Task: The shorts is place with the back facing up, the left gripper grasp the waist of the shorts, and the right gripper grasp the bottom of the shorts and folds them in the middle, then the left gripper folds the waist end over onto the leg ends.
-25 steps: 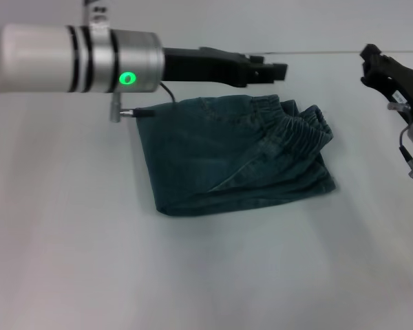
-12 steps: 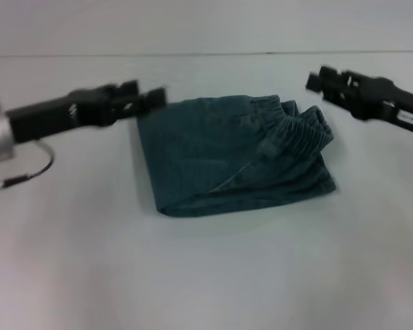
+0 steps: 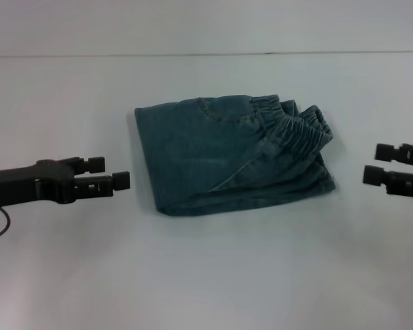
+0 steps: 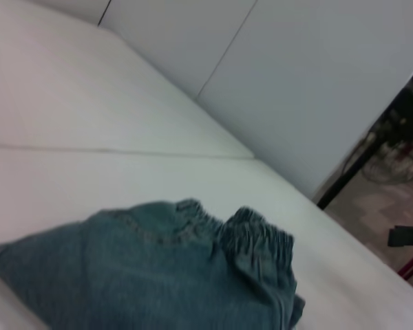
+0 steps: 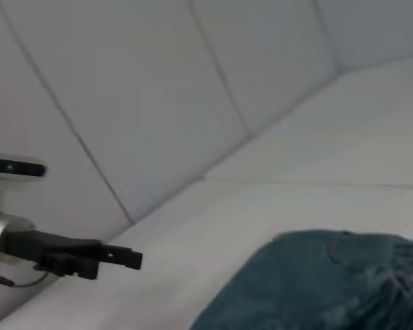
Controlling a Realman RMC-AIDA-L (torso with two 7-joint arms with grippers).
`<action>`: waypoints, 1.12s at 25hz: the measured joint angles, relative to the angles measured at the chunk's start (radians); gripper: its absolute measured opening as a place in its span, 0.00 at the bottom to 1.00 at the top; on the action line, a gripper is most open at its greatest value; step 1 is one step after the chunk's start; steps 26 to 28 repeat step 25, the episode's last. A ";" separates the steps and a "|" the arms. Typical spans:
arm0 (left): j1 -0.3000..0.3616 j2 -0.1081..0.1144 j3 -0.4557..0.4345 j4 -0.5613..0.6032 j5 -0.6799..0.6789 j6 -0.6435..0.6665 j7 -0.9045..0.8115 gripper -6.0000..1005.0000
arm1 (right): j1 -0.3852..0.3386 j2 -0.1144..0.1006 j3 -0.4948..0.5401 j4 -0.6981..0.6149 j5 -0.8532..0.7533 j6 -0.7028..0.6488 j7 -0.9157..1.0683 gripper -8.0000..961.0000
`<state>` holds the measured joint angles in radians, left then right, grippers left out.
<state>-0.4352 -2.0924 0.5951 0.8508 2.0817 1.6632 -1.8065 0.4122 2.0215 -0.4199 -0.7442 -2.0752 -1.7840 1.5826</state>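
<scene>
The blue-green denim shorts [image 3: 230, 157] lie folded into a compact rectangle at the middle of the white table [image 3: 213, 275], with the gathered elastic waist [image 3: 299, 126] bunched at the right end. My left gripper [image 3: 109, 172] hovers just left of the shorts' near left corner, open and holding nothing. My right gripper [image 3: 376, 163] is at the right edge of the head view, apart from the shorts, open and holding nothing. The left wrist view shows the shorts [image 4: 172, 275] from low down. The right wrist view shows the shorts [image 5: 330, 285] and the left gripper [image 5: 120, 258] beyond them.
The white table runs back to a pale wall [image 3: 206, 24]. In the left wrist view, the table's edge drops off to a floor with dark stands [image 4: 399, 151].
Both arms have pulled back from the far side of the shorts and come level with their middle, left arm to the left, right arm to the right. The shorts have not moved.
</scene>
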 joint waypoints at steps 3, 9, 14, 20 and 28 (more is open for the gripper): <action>-0.004 -0.001 0.001 0.000 0.010 0.001 -0.002 0.96 | -0.027 0.004 -0.003 0.004 -0.004 0.011 -0.006 0.93; -0.014 0.001 0.008 0.000 0.014 0.001 -0.006 0.96 | -0.029 0.018 -0.005 0.005 -0.047 0.032 -0.013 0.94; -0.017 0.000 0.007 -0.001 0.015 0.002 -0.008 0.96 | -0.025 0.022 -0.011 0.005 -0.054 0.045 -0.014 0.94; -0.020 -0.006 0.007 -0.003 0.015 0.007 -0.010 0.96 | -0.019 0.022 -0.030 0.005 -0.055 0.057 -0.014 0.94; -0.022 -0.006 0.006 -0.006 0.015 0.011 -0.011 0.96 | -0.011 0.022 -0.039 0.004 -0.056 0.065 -0.014 0.94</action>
